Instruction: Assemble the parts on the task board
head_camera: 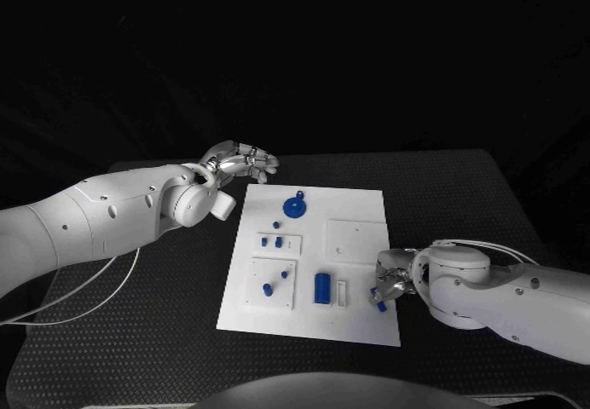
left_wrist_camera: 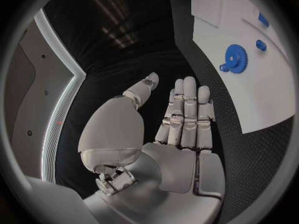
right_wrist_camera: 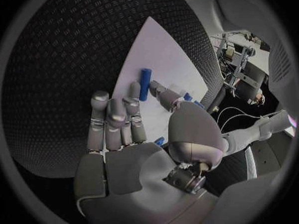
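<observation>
The white task board (head_camera: 356, 204) lies in the middle of the black table. On it are a blue gear (head_camera: 294, 206), a blue cylinder (head_camera: 322, 288) and several small blue pegs (head_camera: 268, 290). My right hand (head_camera: 391, 285) hangs over the board's near right edge with its thumb and finger pinched together, and a small blue part (head_camera: 381, 306) is held between their tips. From the right wrist I see that hand (right_wrist_camera: 118, 129), the cylinder (right_wrist_camera: 144, 83) and the board (right_wrist_camera: 163, 50). My left hand (head_camera: 240, 162) is open above the table past the board's far left corner. In the left wrist view, that hand (left_wrist_camera: 184, 114) is off the board's edge, near the gear (left_wrist_camera: 234, 58).
Raised white plates (head_camera: 356, 241) sit on the board, one at centre right and one at near left (head_camera: 258, 271). A white cable (head_camera: 74, 298) trails from my left arm over the table's left side. The table's edges (head_camera: 517, 213) lie well outside the board.
</observation>
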`<state>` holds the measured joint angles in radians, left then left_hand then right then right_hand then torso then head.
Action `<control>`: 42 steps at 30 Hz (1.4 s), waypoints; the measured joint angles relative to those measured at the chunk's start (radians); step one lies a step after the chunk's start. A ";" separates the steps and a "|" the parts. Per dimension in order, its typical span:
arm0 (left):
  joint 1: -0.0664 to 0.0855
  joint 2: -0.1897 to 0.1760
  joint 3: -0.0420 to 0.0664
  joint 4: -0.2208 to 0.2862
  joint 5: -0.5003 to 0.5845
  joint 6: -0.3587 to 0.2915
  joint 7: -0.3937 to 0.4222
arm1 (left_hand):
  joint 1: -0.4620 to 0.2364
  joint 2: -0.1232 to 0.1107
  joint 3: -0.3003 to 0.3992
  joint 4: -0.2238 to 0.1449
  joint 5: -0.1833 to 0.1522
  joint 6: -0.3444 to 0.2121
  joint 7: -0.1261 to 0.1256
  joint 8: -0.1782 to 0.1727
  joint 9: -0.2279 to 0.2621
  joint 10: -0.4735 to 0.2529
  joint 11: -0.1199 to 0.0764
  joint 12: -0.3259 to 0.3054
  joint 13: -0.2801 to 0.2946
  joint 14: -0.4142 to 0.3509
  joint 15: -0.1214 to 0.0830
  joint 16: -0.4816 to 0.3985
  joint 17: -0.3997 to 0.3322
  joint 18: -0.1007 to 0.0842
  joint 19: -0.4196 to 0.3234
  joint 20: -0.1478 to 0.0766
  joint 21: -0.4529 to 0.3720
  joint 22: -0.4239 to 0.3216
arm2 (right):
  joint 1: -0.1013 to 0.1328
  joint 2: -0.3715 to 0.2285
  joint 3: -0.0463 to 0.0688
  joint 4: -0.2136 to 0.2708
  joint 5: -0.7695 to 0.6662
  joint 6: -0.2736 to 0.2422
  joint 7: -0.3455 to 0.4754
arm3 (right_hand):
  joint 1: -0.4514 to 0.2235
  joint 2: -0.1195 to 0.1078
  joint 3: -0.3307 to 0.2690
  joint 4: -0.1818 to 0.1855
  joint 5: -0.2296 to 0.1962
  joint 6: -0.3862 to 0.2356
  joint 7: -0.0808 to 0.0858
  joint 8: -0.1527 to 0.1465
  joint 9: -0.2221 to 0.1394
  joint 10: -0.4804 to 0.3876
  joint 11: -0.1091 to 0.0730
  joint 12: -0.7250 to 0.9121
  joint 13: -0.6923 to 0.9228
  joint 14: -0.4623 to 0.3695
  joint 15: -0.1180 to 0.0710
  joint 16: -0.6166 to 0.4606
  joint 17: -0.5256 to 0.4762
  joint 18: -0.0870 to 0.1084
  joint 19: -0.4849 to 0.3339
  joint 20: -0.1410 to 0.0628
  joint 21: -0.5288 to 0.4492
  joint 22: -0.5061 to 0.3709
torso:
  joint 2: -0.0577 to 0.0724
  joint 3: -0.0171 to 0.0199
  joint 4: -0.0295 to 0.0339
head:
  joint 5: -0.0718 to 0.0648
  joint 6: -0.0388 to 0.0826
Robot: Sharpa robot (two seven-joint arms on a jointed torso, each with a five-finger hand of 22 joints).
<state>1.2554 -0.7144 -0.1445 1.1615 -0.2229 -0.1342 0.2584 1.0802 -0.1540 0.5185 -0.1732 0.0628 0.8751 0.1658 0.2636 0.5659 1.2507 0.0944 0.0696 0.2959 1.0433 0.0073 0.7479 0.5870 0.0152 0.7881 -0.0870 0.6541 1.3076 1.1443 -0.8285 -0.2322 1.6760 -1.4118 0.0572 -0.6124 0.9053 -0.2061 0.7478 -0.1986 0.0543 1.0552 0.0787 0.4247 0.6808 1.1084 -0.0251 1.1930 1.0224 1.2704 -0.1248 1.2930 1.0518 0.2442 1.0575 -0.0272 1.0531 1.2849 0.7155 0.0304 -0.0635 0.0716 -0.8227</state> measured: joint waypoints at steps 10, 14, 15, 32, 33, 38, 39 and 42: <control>0.000 -0.001 0.000 0.002 -0.001 0.000 0.000 | 0.000 0.000 0.000 0.000 0.000 0.000 0.000 0.000 0.000 0.000 0.000 0.000 0.000 0.000 0.000 0.000 0.001 0.000 0.000 0.000 0.000 0.000 | -0.007 0.015 0.000 0.002 -0.037 -0.005 -0.001 | 0.021 0.010 0.004 -0.028 -0.001 0.000 0.000 0.023 0.000 0.000 0.000 -0.001 0.001 0.002 0.002 0.000 -0.003 0.000 -0.004 0.004 0.000 -0.003 | 0.000 -0.0001 0.0016 | -0.001 0.000; 0.000 -0.002 0.000 0.002 -0.001 0.000 0.000 | 0.000 0.000 0.000 0.000 0.000 0.000 0.000 0.000 0.000 0.000 0.000 0.000 0.000 0.000 0.000 0.000 0.001 0.000 0.000 0.000 0.000 0.000 | -0.008 0.010 -0.001 0.004 -0.027 -0.020 -0.001 | 0.020 0.011 0.015 -0.017 0.046 0.005 0.005 0.023 0.000 0.004 -0.004 -0.002 0.001 0.002 0.002 0.000 -0.007 0.000 -0.004 0.004 0.000 -0.006 | 0.000 -0.0001 0.0017 | -0.001 0.000; 0.000 -0.002 0.000 0.002 -0.001 0.000 0.000 | 0.000 0.000 0.000 0.000 0.000 0.000 0.000 0.000 0.000 0.000 0.000 0.000 0.000 0.000 0.000 0.000 0.001 0.000 0.000 0.000 0.000 0.000 | -0.008 0.009 -0.001 0.005 -0.019 -0.026 -0.001 | 0.014 0.017 0.019 -0.013 0.063 0.005 0.005 0.023 0.000 0.004 -0.004 -0.002 0.001 0.002 0.002 0.000 -0.007 0.000 -0.004 0.004 0.000 -0.007 | 0.000 -0.0001 0.0017 | -0.001 0.000; 0.000 0.002 0.000 0.000 -0.002 0.001 -0.001 | 0.000 0.000 0.000 0.000 0.000 0.000 0.000 0.000 0.000 0.000 0.000 0.000 0.000 0.000 0.000 0.000 0.003 0.000 0.000 0.000 0.000 0.000 | 0.026 0.032 -0.015 -0.020 0.409 -0.206 0.006 | -0.009 0.019 0.038 0.006 0.105 0.015 0.002 -0.159 -0.036 0.010 -0.004 -0.005 0.001 0.004 0.000 0.000 -0.012 0.005 0.000 0.008 0.004 -0.011 | 0.001 0.0006 0.0026 | 0.001 0.002; 0.000 0.002 0.000 0.000 -0.002 0.001 -0.001 | 0.000 0.000 0.000 0.000 0.000 0.000 0.000 0.000 0.000 0.000 0.000 0.000 0.000 0.000 0.000 0.000 0.003 0.000 0.000 0.000 0.000 0.000 | 0.026 0.034 -0.015 -0.021 0.429 -0.211 0.006 | -0.012 0.021 0.038 0.006 0.105 0.015 0.002 -0.159 -0.036 0.010 -0.004 -0.005 0.001 0.004 0.000 0.000 -0.012 0.005 0.000 0.008 0.004 -0.011 | 0.001 0.0006 0.0025 | 0.002 0.001; 0.000 0.002 0.000 0.001 -0.002 0.001 -0.002 | 0.000 0.000 0.000 0.000 0.000 0.000 0.000 0.000 0.000 0.000 0.000 0.000 0.000 0.000 0.000 0.000 0.003 0.000 0.000 0.000 0.000 0.000 | 0.027 0.043 -0.015 -0.024 0.498 -0.233 0.006 | -0.012 0.021 0.038 0.006 0.105 0.015 0.002 -0.159 -0.036 0.010 -0.004 -0.005 0.001 0.004 0.000 0.000 -0.012 0.005 0.000 0.008 0.004 -0.012 | 0.001 0.0001 0.0010 | 0.003 0.000; 0.000 0.002 0.000 0.001 -0.002 0.001 -0.002 | 0.000 0.000 0.000 0.000 0.000 0.000 0.000 0.000 0.000 0.000 0.000 0.000 0.000 0.000 0.000 0.000 0.003 0.000 0.000 0.000 0.000 0.000 | 0.027 0.046 -0.015 -0.026 0.509 -0.237 0.006 | -0.012 0.021 0.038 0.006 0.105 0.015 0.002 -0.159 -0.036 0.010 -0.004 -0.005 0.001 0.004 0.000 0.000 -0.012 0.005 0.000 0.008 0.004 -0.012 | 0.001 0.0000 0.0006 | 0.004 0.000; 0.000 0.002 0.000 0.001 -0.002 0.001 -0.002 | 0.000 0.000 0.000 0.000 0.000 0.000 0.000 0.000 0.000 0.000 0.000 0.000 0.000 0.000 0.000 0.000 0.003 0.000 0.000 0.000 0.000 0.000 | 0.027 0.052 -0.015 -0.031 0.533 -0.243 0.006 | -0.016 0.017 0.038 0.006 0.105 0.015 0.002 -0.159 -0.036 0.010 -0.004 -0.005 0.001 0.004 0.000 0.000 -0.012 0.005 0.000 0.008 0.004 -0.012 | 0.000 0.0001 0.0000 | 0.004 0.000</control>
<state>1.2555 -0.7121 -0.1445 1.1628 -0.2253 -0.1329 0.2564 1.0802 -0.1540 0.5186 -0.1733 0.0628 0.8752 0.1659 0.2636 0.5657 1.2507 0.0944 0.0696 0.2959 1.0433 0.0073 0.7479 0.5897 0.0151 0.7881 -0.0869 0.6542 1.3073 1.1709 -0.7762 -0.2476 1.6454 -0.8785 -0.1860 -0.6069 0.8897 -0.1893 0.7857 -0.1929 0.1595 1.0704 0.0808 0.2661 0.6445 1.1185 -0.0288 1.1877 1.0231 1.2747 -0.1249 1.2929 1.0394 0.2492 1.0570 -0.0195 1.0570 1.2726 0.7160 0.0305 -0.0635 0.0756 -0.8228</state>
